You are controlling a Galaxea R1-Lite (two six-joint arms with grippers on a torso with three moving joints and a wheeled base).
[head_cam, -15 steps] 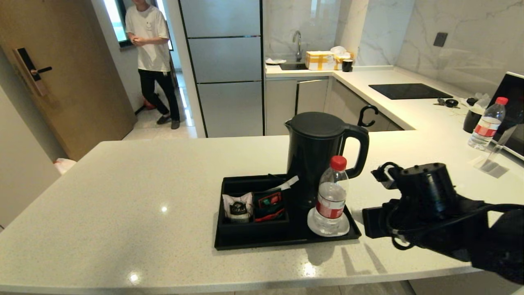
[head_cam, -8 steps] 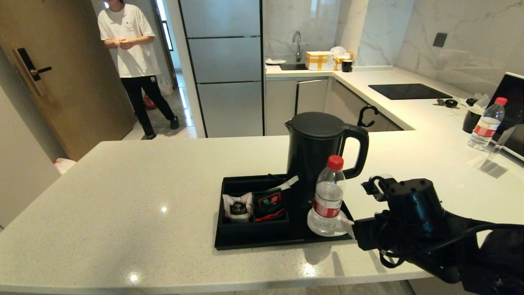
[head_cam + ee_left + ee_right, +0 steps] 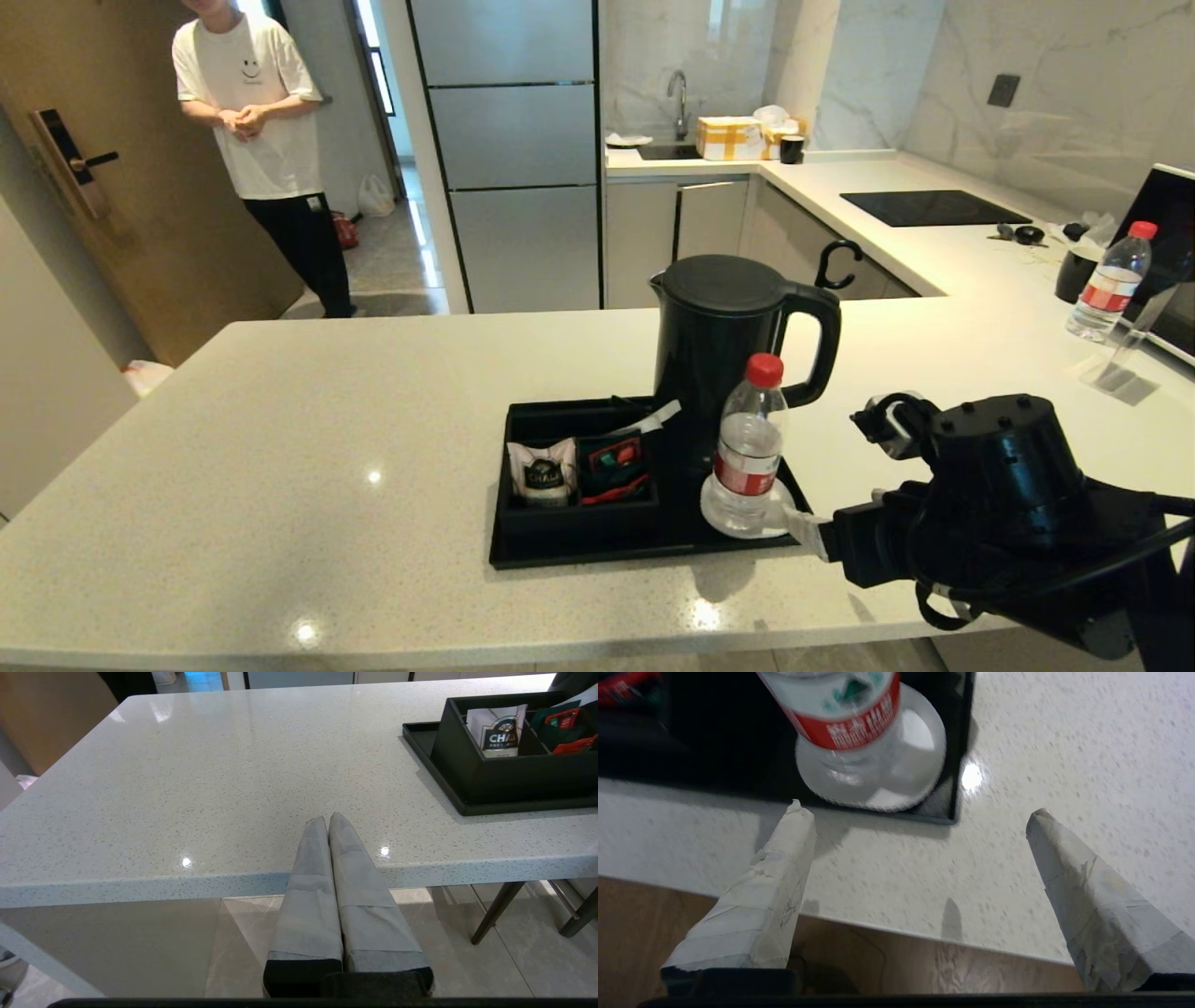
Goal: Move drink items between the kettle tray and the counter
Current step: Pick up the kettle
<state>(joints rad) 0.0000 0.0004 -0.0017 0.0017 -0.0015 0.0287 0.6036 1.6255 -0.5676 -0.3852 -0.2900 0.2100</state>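
Note:
The black kettle tray [image 3: 597, 553] lies on the off-white counter [image 3: 327, 448]. On its round base at the back stands the tall black kettle [image 3: 719, 355]. A red-capped water bottle [image 3: 747, 448] stands upright on the white coaster [image 3: 920, 765] at the tray's front right corner. A pale sachet with black print [image 3: 541, 471] sits in a small compartment. My right gripper [image 3: 919, 809] is open and empty, just off that corner, its fingertips [image 3: 801, 525] a little short of the bottle [image 3: 850, 714]. My left gripper [image 3: 329, 817] is shut and empty at the counter's front edge, left of the tray [image 3: 467, 807].
Red-and-green packets [image 3: 616, 467] fill the compartment next to the sachet. A second water bottle [image 3: 1111, 280], a black cup [image 3: 1078, 271] and a dark screen [image 3: 1167, 233] stand at the far right. A black hob [image 3: 934, 207] lies behind. A person [image 3: 252, 140] stands near the door.
My right gripper's jaws have spread wide; the arm dipped towards the tray's front right corner, then drew slightly right. The bottle shifted a little left. The person walked left.

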